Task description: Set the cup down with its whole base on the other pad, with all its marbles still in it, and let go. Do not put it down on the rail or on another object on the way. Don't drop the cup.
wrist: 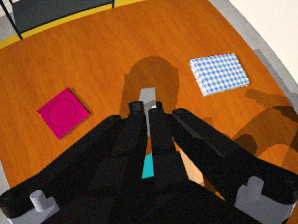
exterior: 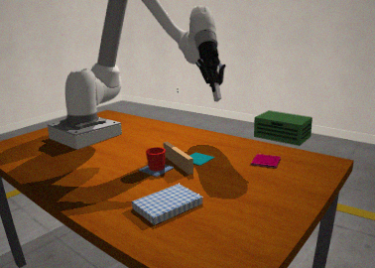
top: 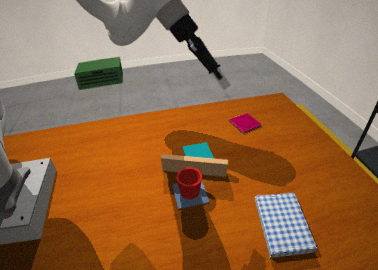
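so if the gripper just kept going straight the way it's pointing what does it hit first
Probably the table top near the teal pad and the wooden rail. The shut gripper hangs high, empty, angled down; in the wrist view the pad peeks between its fingers. Depth is unclear, so the exact landing spot is uncertain.

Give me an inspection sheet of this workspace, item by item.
Surface: orange table, arm base at one corner.
Job's things: red cup upright on blue pad; wooden rail between it and teal pad. Marbles not visible.
Clutter: checkered box, magenta square.
Grippers: gripper shut, empty, high above table.
Cables: nothing seen.
Surroundings: green crate on floor, yellow floor line.
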`<state>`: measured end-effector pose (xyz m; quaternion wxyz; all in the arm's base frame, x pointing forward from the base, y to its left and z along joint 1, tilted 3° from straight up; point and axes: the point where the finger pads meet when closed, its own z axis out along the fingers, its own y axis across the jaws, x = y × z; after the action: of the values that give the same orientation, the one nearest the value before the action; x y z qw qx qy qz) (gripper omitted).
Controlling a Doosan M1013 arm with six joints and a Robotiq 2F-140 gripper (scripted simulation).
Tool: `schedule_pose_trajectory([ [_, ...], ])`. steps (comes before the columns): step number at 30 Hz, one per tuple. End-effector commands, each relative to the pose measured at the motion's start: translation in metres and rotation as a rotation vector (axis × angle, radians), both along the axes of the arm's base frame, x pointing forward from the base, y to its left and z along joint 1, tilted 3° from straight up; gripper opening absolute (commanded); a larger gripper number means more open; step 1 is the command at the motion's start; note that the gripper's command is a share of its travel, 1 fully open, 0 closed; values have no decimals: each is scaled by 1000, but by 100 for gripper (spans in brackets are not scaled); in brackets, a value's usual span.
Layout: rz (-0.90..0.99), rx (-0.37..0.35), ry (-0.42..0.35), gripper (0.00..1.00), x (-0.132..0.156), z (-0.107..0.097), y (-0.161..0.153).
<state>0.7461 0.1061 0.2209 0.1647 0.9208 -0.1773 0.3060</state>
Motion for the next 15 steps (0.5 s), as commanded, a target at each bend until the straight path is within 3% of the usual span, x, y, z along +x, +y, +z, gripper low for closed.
schedule_pose_trajectory([
  [1, -16, -11, 98, 0, -8, 9, -31],
  [4, -16, 0, 219, 0, -24, 18, -62],
  [6, -16, 0, 219, 0, -24, 18, -62],
  [9, 12, 39, 342, 0, -42, 30, -86],
  [11, 12, 39, 342, 0, -42, 30, -86],
  [12, 38, 69, 401, 0, -51, 36, -94],
  [14, 38, 69, 401, 0, -51, 36, -94],
  [15, 72, 105, 455, 0, -60, 44, -100],
])
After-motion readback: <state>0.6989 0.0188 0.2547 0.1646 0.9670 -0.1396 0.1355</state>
